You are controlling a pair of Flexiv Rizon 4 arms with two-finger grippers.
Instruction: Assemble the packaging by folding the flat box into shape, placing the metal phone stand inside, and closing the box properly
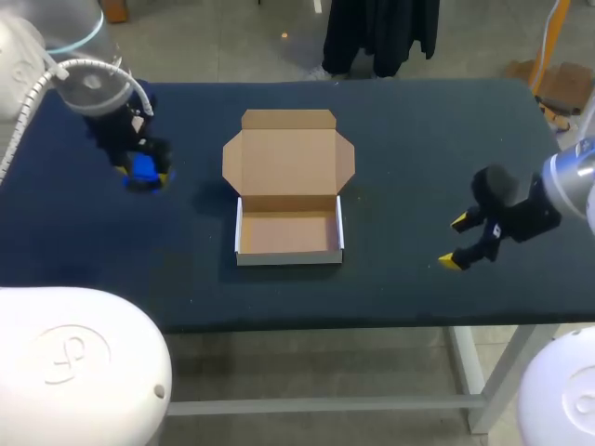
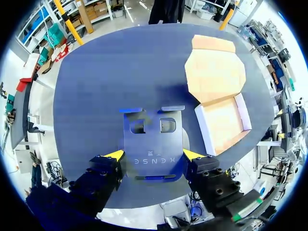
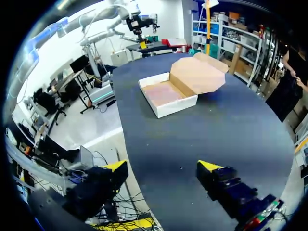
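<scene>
The cardboard box (image 1: 288, 232) stands folded into a tray in the middle of the table, its lid (image 1: 288, 153) open and lying flat behind it. The box also shows in the left wrist view (image 2: 224, 120) and the right wrist view (image 3: 166, 96); its tray is empty. My left gripper (image 1: 144, 175) hovers over the table's left side, shut on the blue metal phone stand (image 2: 153, 144), whose two edges rest against the yellow fingertips (image 2: 114, 155). My right gripper (image 1: 456, 242) is at the right of the box, open and empty, also seen in its own view (image 3: 161, 166).
The dark blue table (image 1: 400, 121) carries only the box. Bare cloth lies on both sides of the box and in front of it, up to the front edge (image 1: 325, 321).
</scene>
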